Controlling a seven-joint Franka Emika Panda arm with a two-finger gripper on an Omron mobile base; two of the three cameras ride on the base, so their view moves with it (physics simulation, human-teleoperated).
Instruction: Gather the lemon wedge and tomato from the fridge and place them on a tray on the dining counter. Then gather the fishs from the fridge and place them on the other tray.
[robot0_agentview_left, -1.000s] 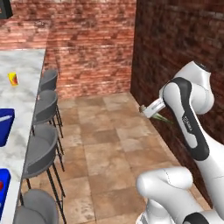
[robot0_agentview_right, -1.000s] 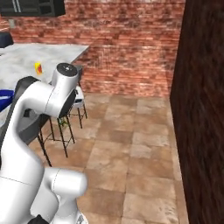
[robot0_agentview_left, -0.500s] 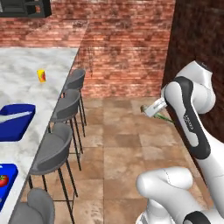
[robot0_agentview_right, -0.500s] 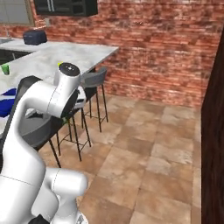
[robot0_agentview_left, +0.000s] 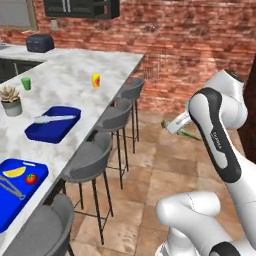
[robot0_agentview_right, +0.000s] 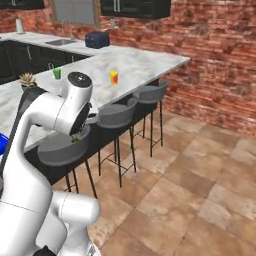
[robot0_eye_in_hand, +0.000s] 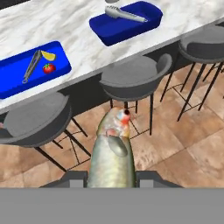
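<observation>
Tool (robot0_eye_in_hand: 111, 177) clamps an olive-tan fish (robot0_eye_in_hand: 111, 151) over the stools (robot0_eye_in_hand: 131, 76), hand view revealing its red-eyed head, as the counter (robot0_agentview_left: 75, 80) swings nearer than before.

1. The slim olive-tan fish (robot0_eye_in_hand: 111, 153) has a pale silver belly and a red spot near the eye.
2. The two rectangular plastic trays (robot0_eye_in_hand: 33, 70) are bright blue.
3. The long marble table (robot0_agentview_left: 75, 85) is white with grey veins.
4. The small round tomato (robot0_eye_in_hand: 49, 68) is glossy red; the crescent lemon wedge (robot0_eye_in_hand: 49, 56) is yellow.
5. The round stools (robot0_eye_in_hand: 131, 76) are dark grey.
</observation>
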